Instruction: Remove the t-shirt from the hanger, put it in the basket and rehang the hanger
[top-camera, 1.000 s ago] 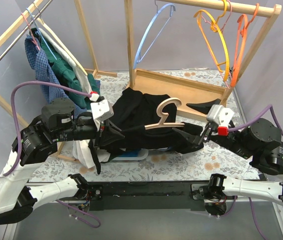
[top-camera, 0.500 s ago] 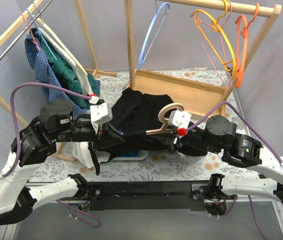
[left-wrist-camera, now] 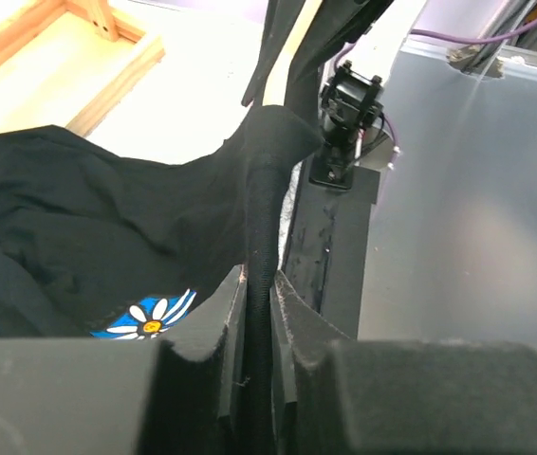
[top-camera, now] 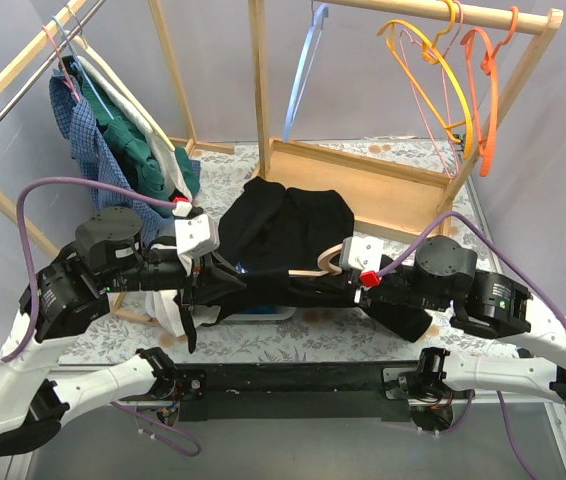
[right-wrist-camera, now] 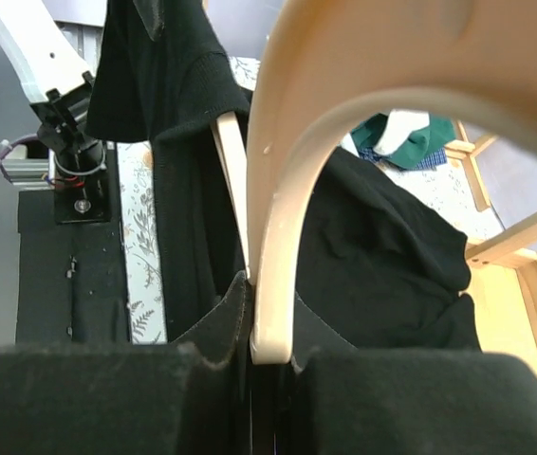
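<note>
Left gripper (left-wrist-camera: 259, 284) clamped on the black t-shirt (left-wrist-camera: 79, 209), right gripper (right-wrist-camera: 254, 327) clamped on the wooden hanger (right-wrist-camera: 278, 190): seems about midway, with garment not yet slid free.

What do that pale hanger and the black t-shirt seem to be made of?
The hanger looks like pale wood with a smooth matte finish: cream-tan, thick and rounded, though painted plastic is possible. The t-shirt looks like soft knit fabric, probably cotton: matte black, draping in loose folds.

High fixed view from behind, wrist views close-up, all sharing t-shirt (top-camera: 283, 225)
</note>
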You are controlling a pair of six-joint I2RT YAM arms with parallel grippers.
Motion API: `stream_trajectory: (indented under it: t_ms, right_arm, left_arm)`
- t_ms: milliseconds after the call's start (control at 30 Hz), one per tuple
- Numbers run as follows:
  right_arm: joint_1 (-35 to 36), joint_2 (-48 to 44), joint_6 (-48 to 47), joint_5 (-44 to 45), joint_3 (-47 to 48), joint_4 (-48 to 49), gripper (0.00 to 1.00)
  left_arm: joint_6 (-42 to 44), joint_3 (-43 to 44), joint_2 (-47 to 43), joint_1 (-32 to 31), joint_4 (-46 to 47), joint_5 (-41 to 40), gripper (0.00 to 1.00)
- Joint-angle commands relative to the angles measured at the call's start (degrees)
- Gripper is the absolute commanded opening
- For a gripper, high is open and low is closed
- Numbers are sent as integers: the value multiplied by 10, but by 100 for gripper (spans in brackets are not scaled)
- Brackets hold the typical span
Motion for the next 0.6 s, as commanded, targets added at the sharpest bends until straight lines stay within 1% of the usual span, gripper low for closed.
stream_trajectory:
  t_ms: [0,100,133,167,267,300,333,367,433,567]
  right_arm:
    - [-4,-26,17,61,2,65,1]
    - [-4,-46,14,78,5,46,1]
    - [-4,-54,14,80,7,41,1]
    - [-4,-59,14,83,9,34,1]
    - [-4,-72,8,94,16,15,1]
    - [-4,-74,7,98,19,10,1]
    - [-4,-79,5,102,22,-2,1]
    - [-4,-80,4,106,28,-7,1]
    - [-4,-84,0,114,34,-17,1]
    - [-4,-89,-5,113,45,-26,1]
  left_arm:
    - [-32,-30,-15,-3,69,-72,53]
    - [-35,-54,-34,-2,95,-135,62]
    - [-38,-70,-41,-2,103,-155,71]
    - [-38,-81,-48,-3,122,-203,73]
    - [-46,-114,-83,-3,173,-292,75]
    - [-45,-121,-92,-3,186,-356,75]
    - [-46,-131,-115,-3,200,-378,75]
    - [-46,-146,-125,-3,224,-395,75]
    - [-42,-164,-158,-3,242,-416,75]
    - [-44,-196,-175,-3,246,-411,75]
